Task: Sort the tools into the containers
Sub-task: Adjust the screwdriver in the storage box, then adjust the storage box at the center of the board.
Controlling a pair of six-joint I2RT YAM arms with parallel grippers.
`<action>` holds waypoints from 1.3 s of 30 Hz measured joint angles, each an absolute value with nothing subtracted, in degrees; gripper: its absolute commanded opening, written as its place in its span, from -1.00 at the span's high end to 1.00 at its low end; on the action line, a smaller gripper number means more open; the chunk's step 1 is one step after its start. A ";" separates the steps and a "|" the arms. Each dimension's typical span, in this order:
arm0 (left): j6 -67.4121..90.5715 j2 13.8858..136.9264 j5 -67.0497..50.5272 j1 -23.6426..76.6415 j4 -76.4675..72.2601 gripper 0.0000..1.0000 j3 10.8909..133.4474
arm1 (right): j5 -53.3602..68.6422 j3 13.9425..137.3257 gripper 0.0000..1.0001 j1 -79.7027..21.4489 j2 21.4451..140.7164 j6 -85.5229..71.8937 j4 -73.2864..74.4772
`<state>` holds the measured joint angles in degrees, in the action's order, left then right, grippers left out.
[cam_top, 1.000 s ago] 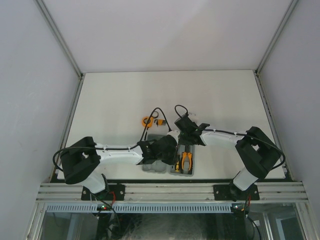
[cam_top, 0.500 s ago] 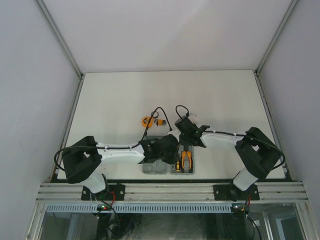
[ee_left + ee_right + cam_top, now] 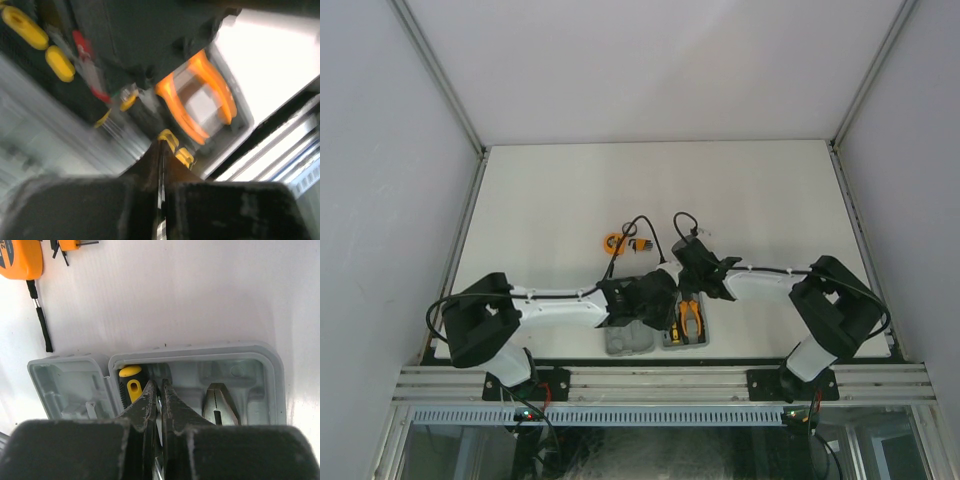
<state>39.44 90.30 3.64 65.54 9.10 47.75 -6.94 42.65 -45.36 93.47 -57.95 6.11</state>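
Tools not yet stowed lie at mid-frame in the top view, on the bare desk [image 3: 550,200] above the case [image 3: 628,340]: the tape measure [image 3: 613,242] on the left, the hex key set [image 3: 640,243] just beside it on the right; both are well apart from the case. The measure is round, so it has no long axis, but its black strap [image 3: 40,320] trails down toward the case's empty left half. The left arm stretches in low from the lower left; the left claw [image 3: 160,155] is pressed shut with nothing seen between its fingers, its tip close to the orange pliers [image 3: 200,95] in a blurred wrist view. The right arm reaches in from the lower right, bent at the elbow; the right claw [image 3: 159,390] is likewise closed and empty, poised over the case's right half, with a screwdriver [image 3: 129,385] on its left and the pliers' nose on its right. From that claw both loose tools lie toward the upper left corner of its view. They sit on the left arm's side, so I judge that arm the likelier to fetch them; either claw must first rise and spread.
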 measured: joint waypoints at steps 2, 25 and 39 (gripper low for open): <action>39.53 89.91 3.49 65.58 9.30 1.00 47.51 | -7.11 41.39 1.00 -45.56 92.38 -58.57 5.45; 35.22 87.70 -0.75 59.24 13.17 0.99 45.91 | -12.14 35.24 0.71 -43.00 75.35 -59.66 20.75; 28.80 81.97 0.23 57.60 18.65 0.45 46.15 | -10.76 35.24 0.63 -40.18 68.66 -53.84 23.38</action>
